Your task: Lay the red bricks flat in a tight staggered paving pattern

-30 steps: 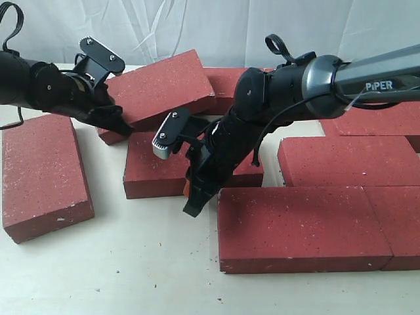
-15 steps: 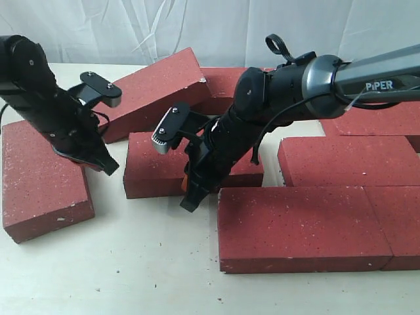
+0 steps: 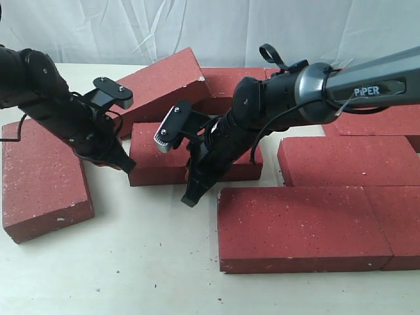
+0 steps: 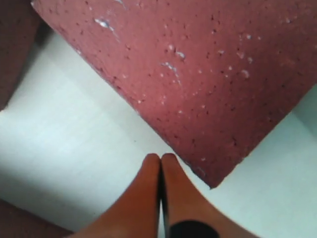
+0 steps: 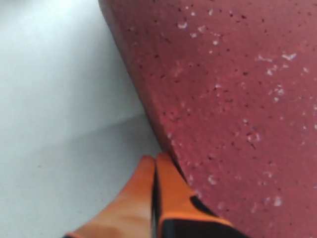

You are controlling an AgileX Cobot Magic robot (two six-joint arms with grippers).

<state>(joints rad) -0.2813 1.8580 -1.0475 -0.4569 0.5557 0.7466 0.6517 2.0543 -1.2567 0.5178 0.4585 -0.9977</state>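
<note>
Several red bricks lie on the white table. One flat brick (image 3: 157, 157) sits in the middle, and a tilted brick (image 3: 164, 82) leans behind it. My left gripper (image 3: 125, 165) is shut and empty, with its tips at the middle brick's left end. In the left wrist view the tips (image 4: 161, 157) hover over the table beside that brick's corner (image 4: 208, 74). My right gripper (image 3: 189, 199) is shut and empty, angled down over the middle brick's near edge. In the right wrist view its fingers (image 5: 155, 159) touch a brick's side (image 5: 237, 99).
A lone brick (image 3: 42, 174) lies at the far left. Flat bricks are packed at the front right (image 3: 298, 226), to the right (image 3: 344, 161) and at the far right (image 3: 400, 226). More bricks (image 3: 226, 82) lie at the back. Bare table shows at the front left.
My left arm swung down from the tilted brick to the middle brick's left end. The middle brick slid slightly towards the back. My right gripper shifted a little with it.
</note>
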